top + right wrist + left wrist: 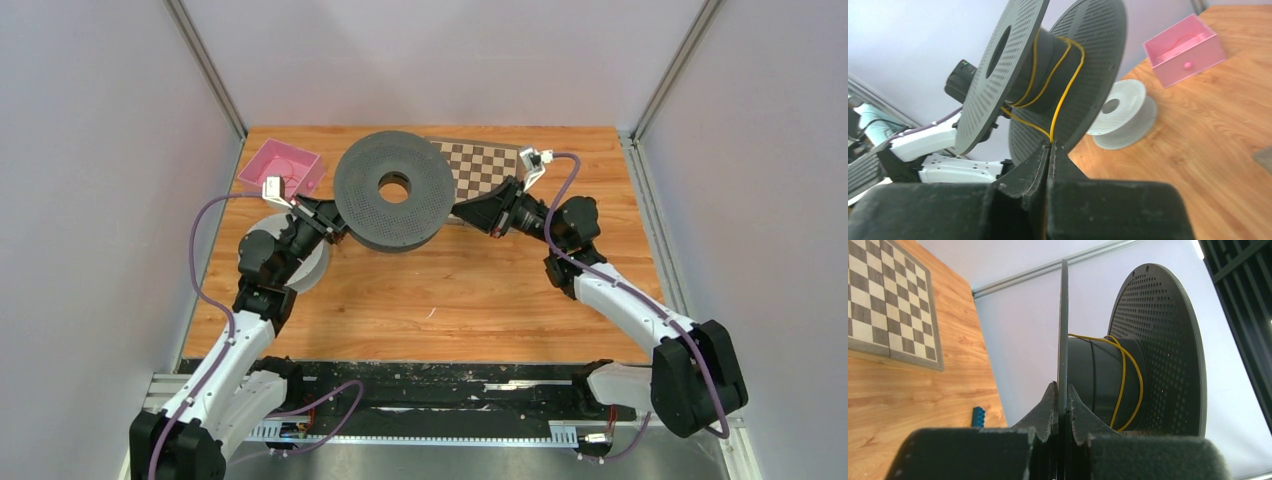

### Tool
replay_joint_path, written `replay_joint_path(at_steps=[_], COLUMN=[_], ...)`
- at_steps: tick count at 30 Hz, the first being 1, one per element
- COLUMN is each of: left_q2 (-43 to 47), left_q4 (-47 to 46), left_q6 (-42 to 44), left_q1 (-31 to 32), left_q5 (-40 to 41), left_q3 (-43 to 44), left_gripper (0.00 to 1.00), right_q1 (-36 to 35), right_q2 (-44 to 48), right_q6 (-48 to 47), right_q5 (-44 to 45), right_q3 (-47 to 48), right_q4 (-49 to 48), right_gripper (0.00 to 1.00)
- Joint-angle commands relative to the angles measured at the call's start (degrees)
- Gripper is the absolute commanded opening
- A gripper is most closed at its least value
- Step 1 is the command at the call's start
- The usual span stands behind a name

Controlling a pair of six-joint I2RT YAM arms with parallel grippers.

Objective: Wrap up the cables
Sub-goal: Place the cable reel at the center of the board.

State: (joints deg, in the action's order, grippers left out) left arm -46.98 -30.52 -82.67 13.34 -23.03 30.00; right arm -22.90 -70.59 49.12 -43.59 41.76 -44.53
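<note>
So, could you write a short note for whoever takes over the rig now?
Left tool: shut on the edge of the big black perforated spool.
Right tool: shut on the thin yellow cable, beside that spool.
Done: a few loose yellow turns round the hub.
Left: wind the rest; a thin reddish loop, seemingly in the pink square box, is not yet wrapped.

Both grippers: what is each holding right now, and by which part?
Left gripper clamps the black spool by one flange's rim. Right gripper pinches the yellow cable on the slack below the core.
</note>
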Motion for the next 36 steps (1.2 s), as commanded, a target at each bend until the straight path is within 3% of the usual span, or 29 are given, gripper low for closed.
replay_joint_path(at_steps=[1, 12, 19, 36], left_q2=[0.16, -1.53, -2.34, -3.96], left_q4=[-9.31, -9.47, -9.55, -11.99], left_q6=[-3.3, -2.51, -4.41, -6.48], left_q1=[-0.36, 0.22, 2.46, 3.53], left_q5=[3.19, 5.57, 7.92, 9.97], left_q3=[-0.04, 0.05, -0.39, -1.51], left_gripper=[0.0, 0.0, 0.0, 0.0], right_q1=[-4.92, -15.78, -20.19, -24.31], right_q2=[-0.37, -3.93, -7.14, -12.09], right_q6=[5.1, 1.7, 5.33, 7.64], right_q5=[6.54, 24.76, 39.75, 49.12], right_q3=[-0.42, 3.06, 1.93, 2.92], right_q4=[-5.24, -0.8, -2.21, -4.26], right_gripper=[0.0, 0.0, 0.0, 0.0])
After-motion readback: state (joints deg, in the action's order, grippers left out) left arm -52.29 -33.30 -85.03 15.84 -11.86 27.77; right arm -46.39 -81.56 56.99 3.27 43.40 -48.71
